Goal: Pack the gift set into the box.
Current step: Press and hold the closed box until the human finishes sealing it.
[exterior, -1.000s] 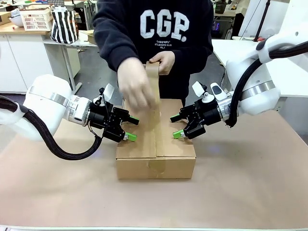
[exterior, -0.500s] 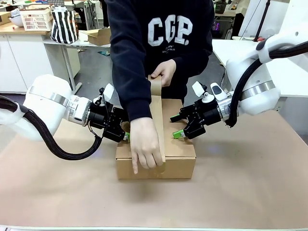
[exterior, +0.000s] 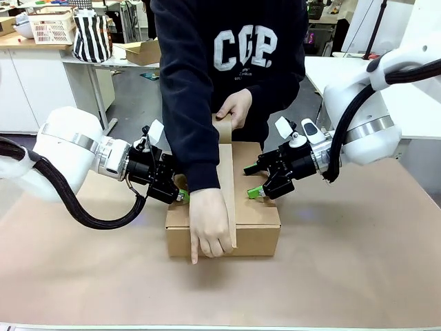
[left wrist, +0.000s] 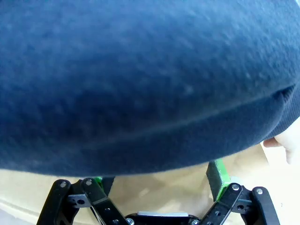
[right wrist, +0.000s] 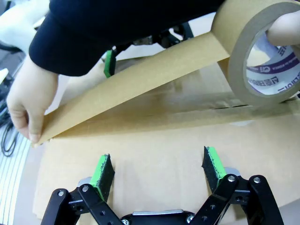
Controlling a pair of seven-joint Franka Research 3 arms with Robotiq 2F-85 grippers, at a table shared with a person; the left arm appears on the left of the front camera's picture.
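Note:
The box (exterior: pixel 258 214) sits closed at the table's middle, its top (right wrist: pixel 159 140) under my right wrist. A person stretches brown tape (exterior: pixel 227 183) lengthwise over it. One hand (exterior: pixel 210 231) presses the tape end on the front face, the other (exterior: pixel 234 110) holds the tape roll (right wrist: pixel 262 51) at the far edge. My left gripper (exterior: pixel 180 192) is open at the box's left side, partly behind the person's dark sleeve (left wrist: pixel 140 70); its green pad (left wrist: pixel 216 176) hovers above cardboard. My right gripper (exterior: pixel 253 181) is open over the box's right half, holding nothing. The gift set is hidden.
Brown paper covers the table (exterior: pixel 358 262), with free room in front of and beside the box. The person stands close against the far edge. A smaller open carton (exterior: pixel 141 49) and a basket (exterior: pixel 52 27) rest on benches far behind.
The person's hand has pulled the tape from the box's middle down to its front face and now presses it there. Both arms have stayed still.

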